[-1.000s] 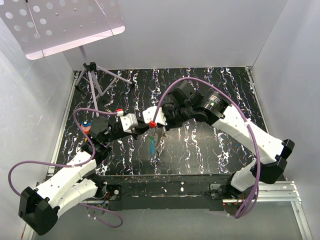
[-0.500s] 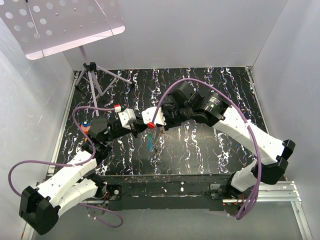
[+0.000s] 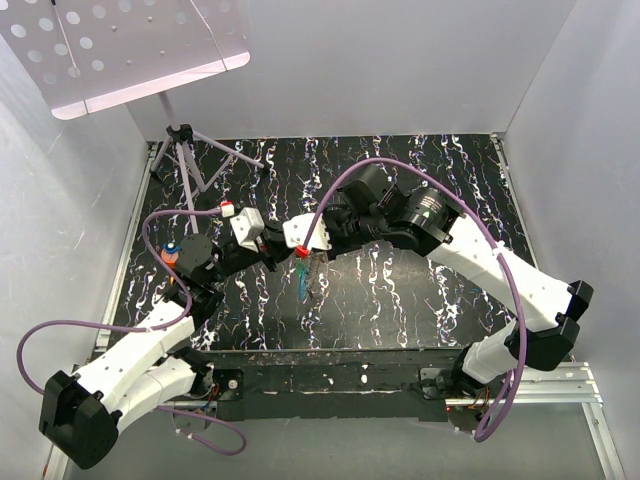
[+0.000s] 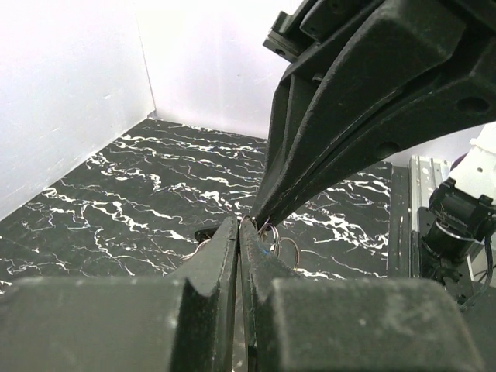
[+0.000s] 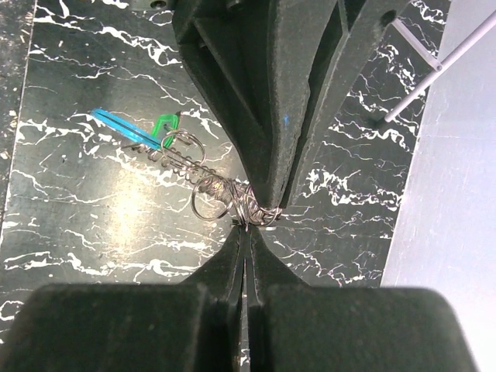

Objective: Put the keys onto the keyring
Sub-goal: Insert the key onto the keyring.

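Observation:
The keyring point(image 5: 211, 203) is a tangle of thin silvery wire loops held in the air above the black marbled table point(image 3: 420, 290). My left gripper point(image 4: 239, 225) and right gripper point(image 5: 246, 229) meet tip to tip, each shut on the wire bundle. Seen in the left wrist view, the loops of the keyring point(image 4: 285, 246) stick out just past my shut fingertips. A blue key point(image 5: 116, 128) and a green key point(image 5: 164, 124) hang off the loops. From above, the keys point(image 3: 303, 283) dangle below the meeting point of the left gripper point(image 3: 278, 258) and right gripper point(image 3: 305, 257).
A small tripod stand point(image 3: 188, 158) sits at the back left, under a perforated white panel point(image 3: 130, 50). White walls close in three sides. A small orange and blue thing point(image 3: 172, 251) lies by the left arm. A metal rail point(image 3: 560, 385) runs along the near edge.
Both grippers, still joined on the ring, have shifted a little away from the bases. The hanging keys went with them.

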Action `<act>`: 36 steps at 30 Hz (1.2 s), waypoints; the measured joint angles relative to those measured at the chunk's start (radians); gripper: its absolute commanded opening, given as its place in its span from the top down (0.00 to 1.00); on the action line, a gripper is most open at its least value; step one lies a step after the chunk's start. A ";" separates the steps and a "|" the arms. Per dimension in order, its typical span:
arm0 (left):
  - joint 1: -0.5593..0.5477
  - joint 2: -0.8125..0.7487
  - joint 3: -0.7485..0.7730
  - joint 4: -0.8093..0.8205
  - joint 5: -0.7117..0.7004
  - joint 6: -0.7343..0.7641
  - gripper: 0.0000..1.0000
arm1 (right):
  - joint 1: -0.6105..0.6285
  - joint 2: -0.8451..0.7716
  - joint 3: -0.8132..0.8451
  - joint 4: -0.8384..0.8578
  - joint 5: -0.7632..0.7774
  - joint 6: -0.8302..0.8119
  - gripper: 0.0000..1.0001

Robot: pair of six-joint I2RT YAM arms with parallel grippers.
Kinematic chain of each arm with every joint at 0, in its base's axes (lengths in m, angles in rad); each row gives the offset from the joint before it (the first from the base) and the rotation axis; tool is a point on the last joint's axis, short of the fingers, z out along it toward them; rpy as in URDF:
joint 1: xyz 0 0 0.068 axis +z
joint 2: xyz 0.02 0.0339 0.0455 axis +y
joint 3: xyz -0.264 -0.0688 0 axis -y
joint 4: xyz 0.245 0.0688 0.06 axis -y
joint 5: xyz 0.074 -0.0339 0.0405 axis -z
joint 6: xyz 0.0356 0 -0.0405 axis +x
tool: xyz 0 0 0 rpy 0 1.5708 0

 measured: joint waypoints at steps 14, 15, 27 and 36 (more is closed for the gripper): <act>0.005 0.015 -0.054 0.163 -0.107 -0.213 1.00 | 0.004 -0.015 -0.029 0.073 0.042 0.000 0.99; 0.005 0.016 -0.061 0.183 -0.114 -0.230 1.00 | 0.005 -0.017 -0.032 0.079 0.042 0.000 0.99; 0.009 0.029 -0.096 0.284 -0.133 -0.290 1.00 | 0.006 -0.021 -0.037 0.100 0.040 0.019 0.86; 0.011 0.029 -0.097 0.308 -0.115 -0.262 1.00 | 0.007 -0.032 -0.037 0.089 0.003 0.046 0.70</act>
